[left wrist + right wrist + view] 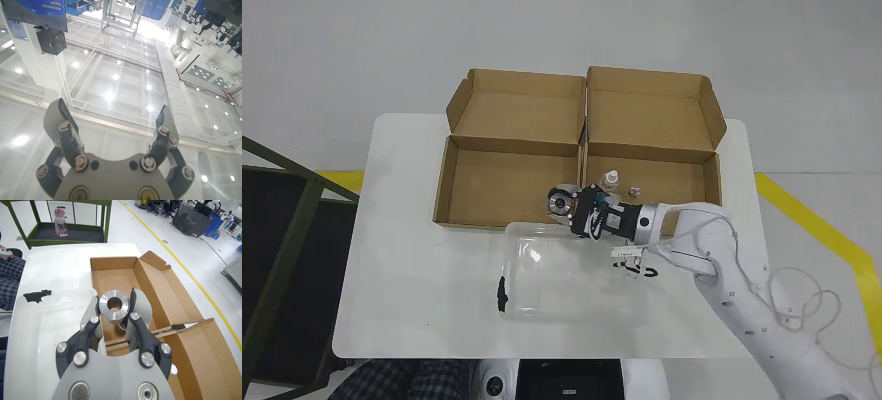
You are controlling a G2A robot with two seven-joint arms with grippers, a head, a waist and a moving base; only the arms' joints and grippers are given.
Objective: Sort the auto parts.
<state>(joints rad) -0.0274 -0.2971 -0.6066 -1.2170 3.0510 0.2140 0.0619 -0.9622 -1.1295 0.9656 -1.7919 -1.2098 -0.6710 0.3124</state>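
Note:
My right gripper (114, 296) is shut on a shiny metal ring (114, 307) with a round bore. It holds the ring just above the near right corner of the left cardboard box (502, 185). Directly under the held ring another ring-shaped part (121, 328) lies on the box floor (113, 279). From above, the ring (560, 204) and right gripper (570, 205) sit over the near side of the boxes, by the clear plastic tray (572, 290). Two small parts (612, 180) lie in the right box (672, 180). My left gripper (113, 106) is open, empty, and points up at the ceiling.
A black scrap (501, 295) sits at the tray's left edge. Both boxes' lids (642, 105) stand open on the far side. A green rack (66, 224) with a pink bottle stands beyond the table. Bare white table (402, 200) lies left of the boxes.

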